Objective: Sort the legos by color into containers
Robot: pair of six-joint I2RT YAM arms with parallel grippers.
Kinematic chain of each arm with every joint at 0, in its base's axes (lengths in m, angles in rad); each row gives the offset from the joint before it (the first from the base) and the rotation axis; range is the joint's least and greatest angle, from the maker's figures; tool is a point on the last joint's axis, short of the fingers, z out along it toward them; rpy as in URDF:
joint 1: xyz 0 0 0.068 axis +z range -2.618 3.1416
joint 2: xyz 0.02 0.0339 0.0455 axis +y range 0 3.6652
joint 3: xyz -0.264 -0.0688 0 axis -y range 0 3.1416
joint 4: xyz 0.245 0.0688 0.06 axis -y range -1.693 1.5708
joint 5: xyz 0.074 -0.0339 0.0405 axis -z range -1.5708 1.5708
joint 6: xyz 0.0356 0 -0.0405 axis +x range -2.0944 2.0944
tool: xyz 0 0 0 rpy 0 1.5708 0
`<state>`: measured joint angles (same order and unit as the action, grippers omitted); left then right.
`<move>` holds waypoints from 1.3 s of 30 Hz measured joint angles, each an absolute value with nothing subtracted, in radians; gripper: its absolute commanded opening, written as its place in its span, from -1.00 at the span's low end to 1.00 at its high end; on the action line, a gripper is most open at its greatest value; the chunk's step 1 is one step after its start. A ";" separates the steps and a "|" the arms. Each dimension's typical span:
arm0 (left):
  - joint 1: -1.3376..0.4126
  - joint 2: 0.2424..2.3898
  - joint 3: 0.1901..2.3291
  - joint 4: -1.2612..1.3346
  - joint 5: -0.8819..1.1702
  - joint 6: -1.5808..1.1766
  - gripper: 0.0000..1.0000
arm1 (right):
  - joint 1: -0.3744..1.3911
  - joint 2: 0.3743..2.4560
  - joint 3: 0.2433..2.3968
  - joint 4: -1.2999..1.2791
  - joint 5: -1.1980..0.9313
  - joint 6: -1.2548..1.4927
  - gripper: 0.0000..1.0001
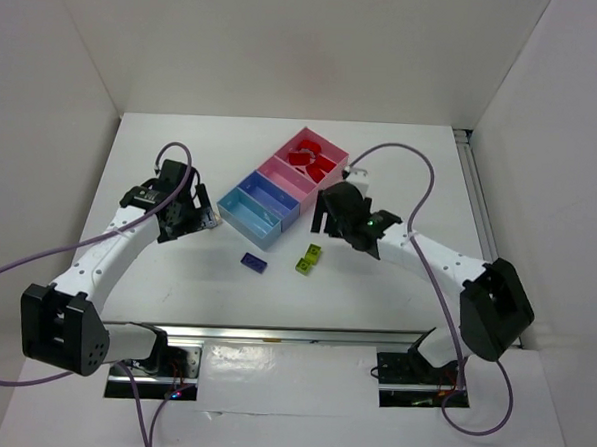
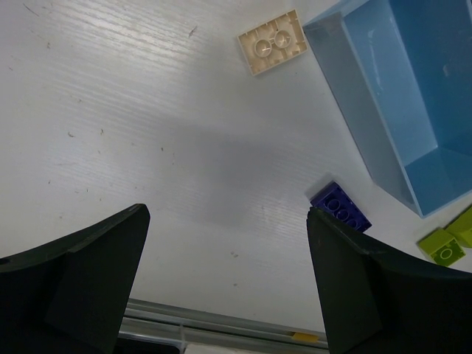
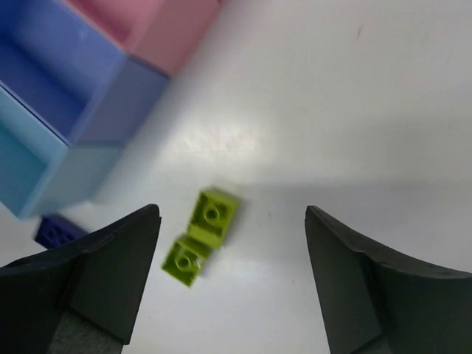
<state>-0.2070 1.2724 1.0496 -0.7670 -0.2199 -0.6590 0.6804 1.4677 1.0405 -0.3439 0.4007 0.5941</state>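
The containers (image 1: 275, 204) stand in a diagonal row at mid-table, two pink and two blue. Several red legos (image 1: 308, 160) lie in the far pink tray. On the table near the row's front lie two lime-green legos (image 1: 309, 257) and a dark purple-blue lego (image 1: 254, 262). My right gripper (image 1: 329, 221) hangs open over the lime pair (image 3: 200, 234), which lies nearer its left finger, with nothing held. My left gripper (image 1: 195, 222) is open beside the light blue tray (image 2: 352, 103). In its view a tan lego (image 2: 273, 42) lies ahead by the tray's corner and the purple-blue lego (image 2: 341, 209) by the right finger.
White walls close in the table on three sides. A metal rail (image 1: 273, 334) runs along the near edge between the arm bases. Purple cables loop from both arms. The blue and pink tray walls (image 3: 118, 96) rise at the upper left of the right wrist view.
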 measured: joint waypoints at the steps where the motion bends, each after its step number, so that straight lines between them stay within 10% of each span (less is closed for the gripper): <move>1: -0.207 1.272 1.050 -0.767 -0.221 -0.659 0.98 | 0.693 1.458 0.992 -0.342 0.374 0.617 0.76; 14: -0.207 1.264 1.049 -0.739 -0.196 -0.651 0.96 | 0.788 1.657 0.978 -0.340 0.303 0.719 0.76; 29: -0.207 1.264 1.049 -0.739 -0.184 -0.632 0.96 | 0.787 1.746 1.029 -0.317 0.361 0.742 -0.35; 39: -0.207 1.264 1.049 -0.734 -0.177 -0.631 0.96 | 0.768 1.645 1.190 -0.397 0.499 0.654 -0.38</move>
<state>-0.2070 1.2644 1.0492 -0.7338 -0.1768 -0.6312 0.7681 1.6447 1.1900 -0.3973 0.4988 0.6537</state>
